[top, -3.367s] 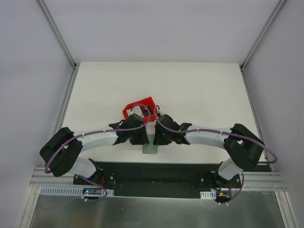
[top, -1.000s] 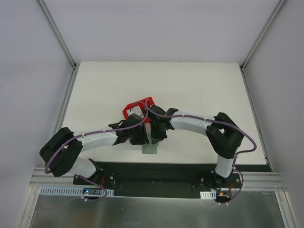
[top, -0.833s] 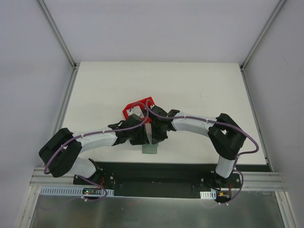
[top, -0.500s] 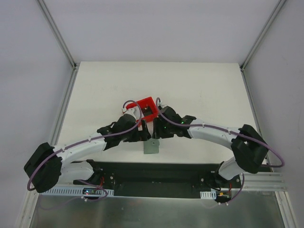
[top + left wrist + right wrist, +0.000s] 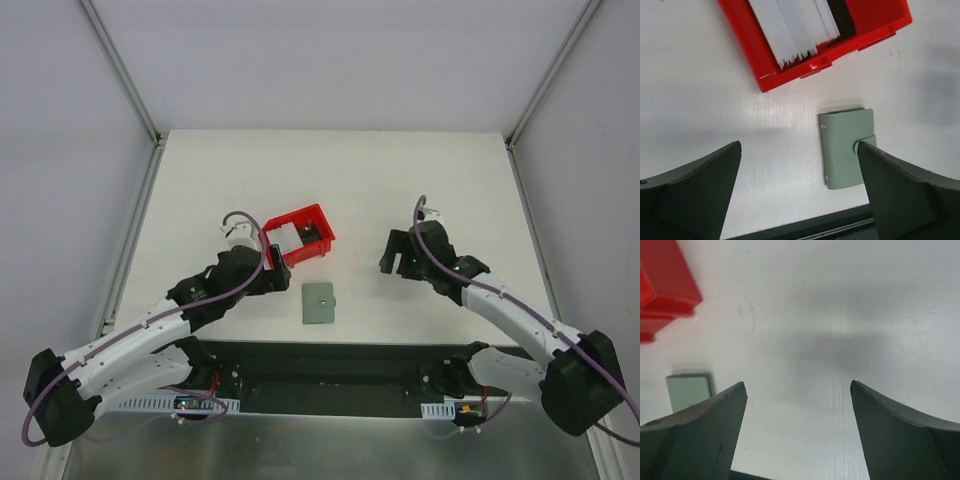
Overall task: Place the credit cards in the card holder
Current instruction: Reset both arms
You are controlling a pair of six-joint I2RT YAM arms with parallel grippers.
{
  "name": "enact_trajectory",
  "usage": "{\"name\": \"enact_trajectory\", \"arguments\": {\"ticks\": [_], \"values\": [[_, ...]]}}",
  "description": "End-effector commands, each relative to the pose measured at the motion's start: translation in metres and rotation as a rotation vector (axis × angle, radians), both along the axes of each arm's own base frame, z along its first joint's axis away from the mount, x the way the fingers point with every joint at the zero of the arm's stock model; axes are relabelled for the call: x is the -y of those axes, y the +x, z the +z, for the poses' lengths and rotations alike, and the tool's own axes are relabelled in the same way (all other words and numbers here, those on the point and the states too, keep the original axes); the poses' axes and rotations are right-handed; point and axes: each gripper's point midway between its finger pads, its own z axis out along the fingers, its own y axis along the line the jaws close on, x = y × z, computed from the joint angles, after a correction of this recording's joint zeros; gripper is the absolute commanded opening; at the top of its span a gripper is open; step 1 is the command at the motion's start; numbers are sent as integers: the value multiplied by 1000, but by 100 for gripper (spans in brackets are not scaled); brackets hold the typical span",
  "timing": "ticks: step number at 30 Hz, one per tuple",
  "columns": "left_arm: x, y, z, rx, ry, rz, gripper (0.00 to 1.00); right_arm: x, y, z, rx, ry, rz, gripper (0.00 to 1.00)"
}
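The card holder (image 5: 319, 302) lies shut and flat on the white table near the front edge, its snap tab facing up; it also shows in the left wrist view (image 5: 847, 147) and at the left edge of the right wrist view (image 5: 687, 390). Credit cards stand stacked in the red bin: several white ones (image 5: 790, 25) and a dark one (image 5: 842, 20). My left gripper (image 5: 272, 262) (image 5: 799, 145) hovers open left of the card holder, nothing between its fingers. My right gripper (image 5: 395, 255) (image 5: 797, 384) is open and empty over bare table, well to the right.
The red bin (image 5: 312, 240) (image 5: 765, 60) (image 5: 665, 285) sits tilted just behind the card holder. A black base strip (image 5: 330, 360) runs along the table's near edge. Metal frame rails border the left and right sides.
Both arms have pulled back and apart from the card holder, left arm leftward and right arm rightward. Both grippers have opened. The card holder now lies uncovered and shut.
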Motion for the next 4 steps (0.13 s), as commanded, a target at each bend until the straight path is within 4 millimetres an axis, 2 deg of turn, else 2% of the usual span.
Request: {"name": "enact_trajectory", "arguments": {"ticks": [1,4], "values": [[-29,4,-2,8,110,77,99,60,17,29,107,-102,-127,88],[-36,7,-5,-4,115,111,99,109,25,41,164,-199,-273,91]]}}
